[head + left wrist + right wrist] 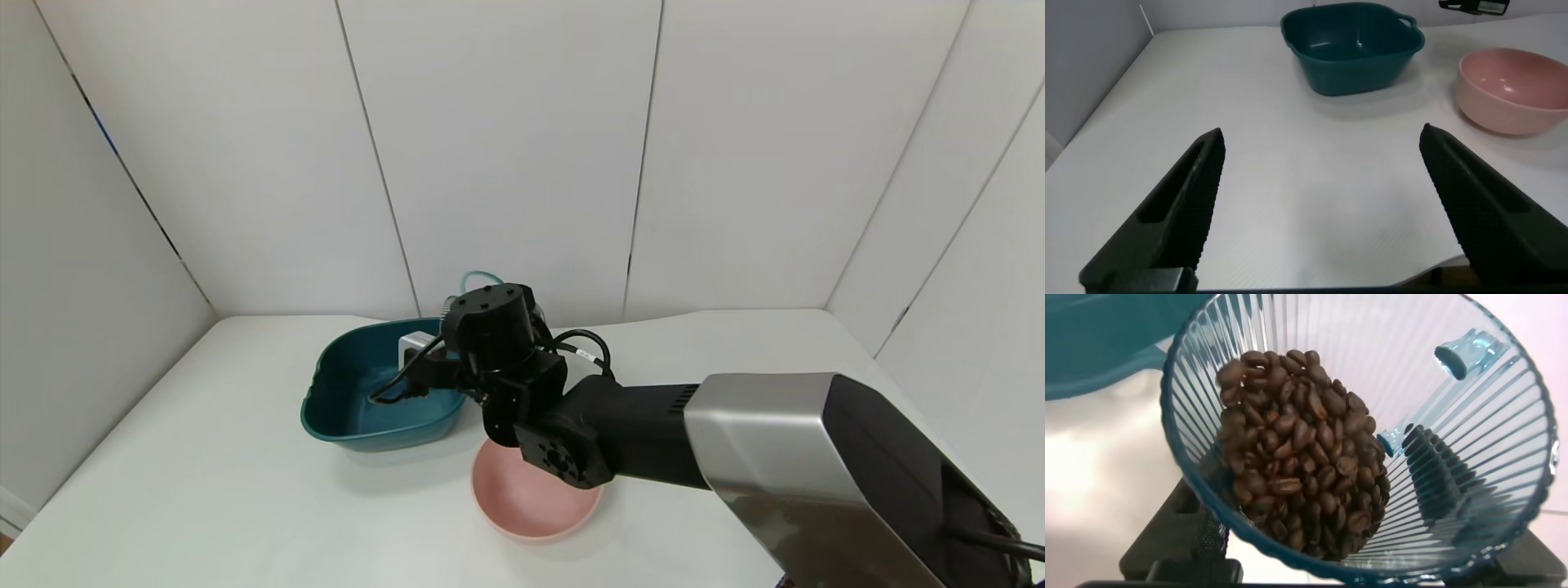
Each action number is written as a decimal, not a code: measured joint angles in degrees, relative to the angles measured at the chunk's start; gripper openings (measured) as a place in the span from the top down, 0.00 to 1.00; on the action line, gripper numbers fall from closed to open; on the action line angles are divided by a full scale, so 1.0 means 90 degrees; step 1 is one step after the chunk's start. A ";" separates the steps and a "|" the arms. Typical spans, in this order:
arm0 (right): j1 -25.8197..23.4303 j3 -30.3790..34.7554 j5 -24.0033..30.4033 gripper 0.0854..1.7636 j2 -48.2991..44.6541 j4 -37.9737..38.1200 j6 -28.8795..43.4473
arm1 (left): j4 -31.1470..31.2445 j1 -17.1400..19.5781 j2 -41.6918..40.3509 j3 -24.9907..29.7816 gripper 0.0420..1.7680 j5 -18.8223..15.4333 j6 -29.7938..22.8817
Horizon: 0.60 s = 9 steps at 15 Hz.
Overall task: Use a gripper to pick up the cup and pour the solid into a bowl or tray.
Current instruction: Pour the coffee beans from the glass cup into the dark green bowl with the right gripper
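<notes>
The right arm reaches in over the white tabletop (204,490), and its end effector (424,359) sits by the right edge of the dark teal basin (335,425), largely hidden behind the wrist in the head view. Up close in the right wrist view, that right end effector (1372,555) is clenched on the ribbed blue-grey cup (1470,482), with dark finger pads (1437,482) showing through the translucent wall on either side. The cup is tipped toward the camera, its small rim tab (1462,355) showing, and the coffee beans (1298,457) are heaped in a mound inside it; a sliver of teal rim shows beside the cup. In the head view no beans can be made out inside the basin. The round pink bowl (522,514) sits on the tabletop just beside the basin, nearer the robot, partly under the right arm. The left end effector (1323,212) hangs low over bare tabletop, well apart from both vessels, its two black fingers (1184,204) spread wide and gripping nothing, with the teal basin (1315,49) and pink bowl (1486,106) visible beyond it.
</notes>
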 joint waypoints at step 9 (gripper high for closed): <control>0.0180 0.0000 -0.0454 0.24 0.0214 -0.0367 -0.1019 | 0.0000 0.0000 0.0000 0.0000 0.03 0.0000 0.0000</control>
